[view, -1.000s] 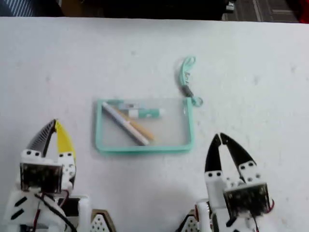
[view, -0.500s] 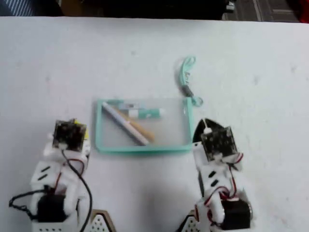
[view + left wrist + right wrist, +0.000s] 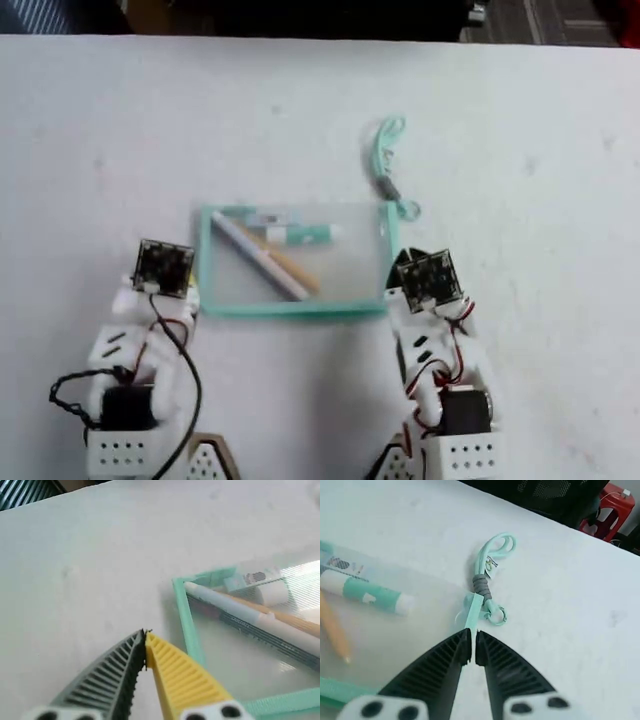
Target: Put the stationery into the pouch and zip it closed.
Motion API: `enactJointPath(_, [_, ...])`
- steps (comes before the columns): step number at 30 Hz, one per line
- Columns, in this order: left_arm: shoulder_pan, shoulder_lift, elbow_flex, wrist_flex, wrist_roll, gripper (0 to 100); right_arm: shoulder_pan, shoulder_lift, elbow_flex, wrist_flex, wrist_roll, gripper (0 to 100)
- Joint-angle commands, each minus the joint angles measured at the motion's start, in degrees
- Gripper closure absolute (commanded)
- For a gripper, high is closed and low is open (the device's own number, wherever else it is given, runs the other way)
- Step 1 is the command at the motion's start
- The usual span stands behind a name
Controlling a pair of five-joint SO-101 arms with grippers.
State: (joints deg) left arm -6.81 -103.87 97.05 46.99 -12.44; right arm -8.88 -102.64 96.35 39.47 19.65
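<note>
Though apart, pouch [image 3: 189, 625] beside left pincer [image 3: 145, 635].

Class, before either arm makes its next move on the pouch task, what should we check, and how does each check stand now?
1. Pen, pencil and marker inside pouch: ok.
2. Pouch zipped closed: cannot tell.
3. Left end effector shut, beside the pouch, not touching it: ok.
4. Right end effector at the pouch's strap-side edge: ok.
5. Right end effector holding anything: no.
6. Strap lying free on table: ok.
</note>
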Motion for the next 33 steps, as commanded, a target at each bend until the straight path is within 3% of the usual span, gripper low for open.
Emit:
enactJointPath(1, [-0.3, -0.7, 0.0, 3.2, -0.4, 98, 0.5, 0.0, 0.5, 0.9, 0.3, 98.1])
enactJointPath(10, [-0.3, -0.7, 0.0, 22.9, -0.4, 98, 0.5, -0.4, 0.5, 33.2, 0.2, 98.1])
enactJointPath(12, [-0.1, -0.7, 0.0, 27.2, -0.3, 98, 0.5, -0.5, 0.5, 33.2, 0.2, 98.1])
enactJointPath(33, [-0.2, -0.7, 0.0, 26.6, -0.3, 98, 0.4, -0.5, 0.5, 33.2, 0.2, 98.1])
